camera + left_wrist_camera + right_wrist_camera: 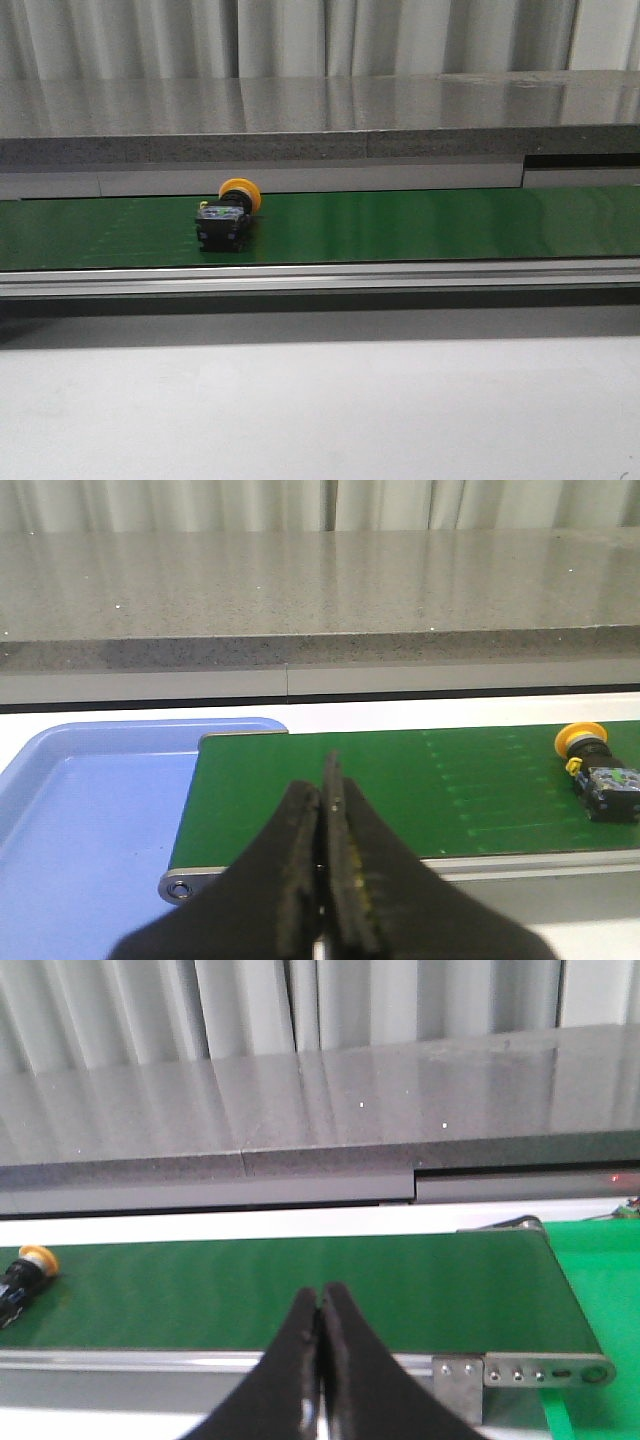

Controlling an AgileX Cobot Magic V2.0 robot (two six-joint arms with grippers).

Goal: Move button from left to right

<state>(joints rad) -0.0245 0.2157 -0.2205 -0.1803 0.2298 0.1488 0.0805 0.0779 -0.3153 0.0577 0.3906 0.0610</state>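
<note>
The button [228, 215], a black body with an orange-yellow ring at its far end, lies on its side on the green conveyor belt [420, 225], left of centre in the front view. It also shows far off in the left wrist view [595, 773] and in the right wrist view [22, 1273]. My left gripper [326, 780] is shut and empty, near the belt's left end, well away from the button. My right gripper [321, 1295] is shut and empty, near the belt's right end. Neither gripper shows in the front view.
A blue tray [90, 820] lies past the belt's left end. A green surface [600, 1270] lies past the right end, beside a metal end bracket [530, 1370]. A grey stone ledge [320, 115] runs behind the belt. An aluminium rail [320, 277] fronts it.
</note>
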